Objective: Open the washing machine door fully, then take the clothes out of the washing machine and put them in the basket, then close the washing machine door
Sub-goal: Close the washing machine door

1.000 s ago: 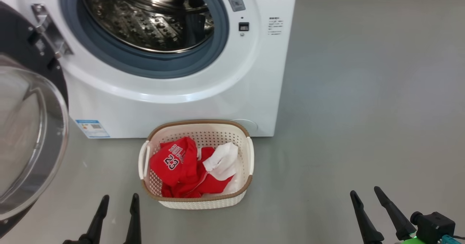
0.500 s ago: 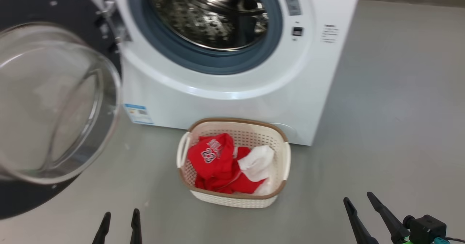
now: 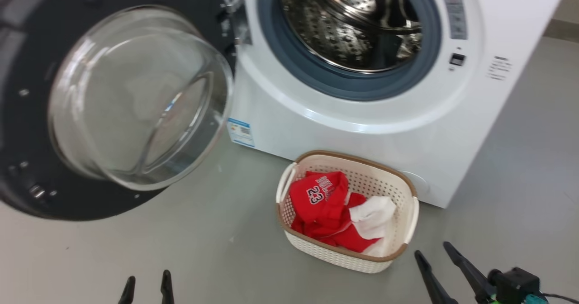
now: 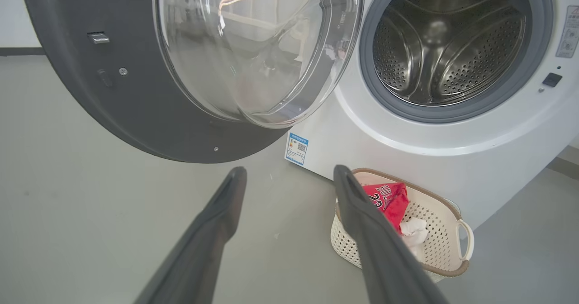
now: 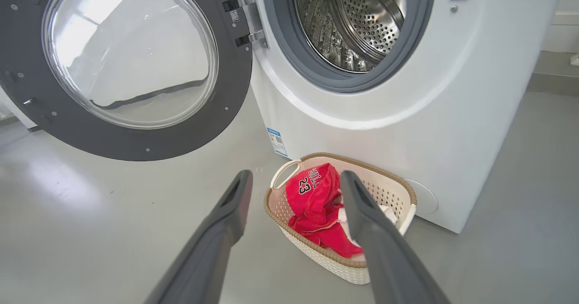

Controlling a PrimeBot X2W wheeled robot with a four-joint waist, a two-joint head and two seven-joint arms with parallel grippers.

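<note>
Round glass washing machine door (image 3: 27, 127) with its glossy black rim stands wide open, left of the big white front-loading washing machine (image 3: 362, 145), with grey floor (image 3: 203, 240) beneath. Left gripper (image 3: 149, 275) and right gripper (image 3: 431, 248) hang spread, holding nothing. Red-and-white clothes (image 3: 323, 204) lie heaped in the cream perforated plastic basket (image 3: 334, 254), just before the machine.
</note>
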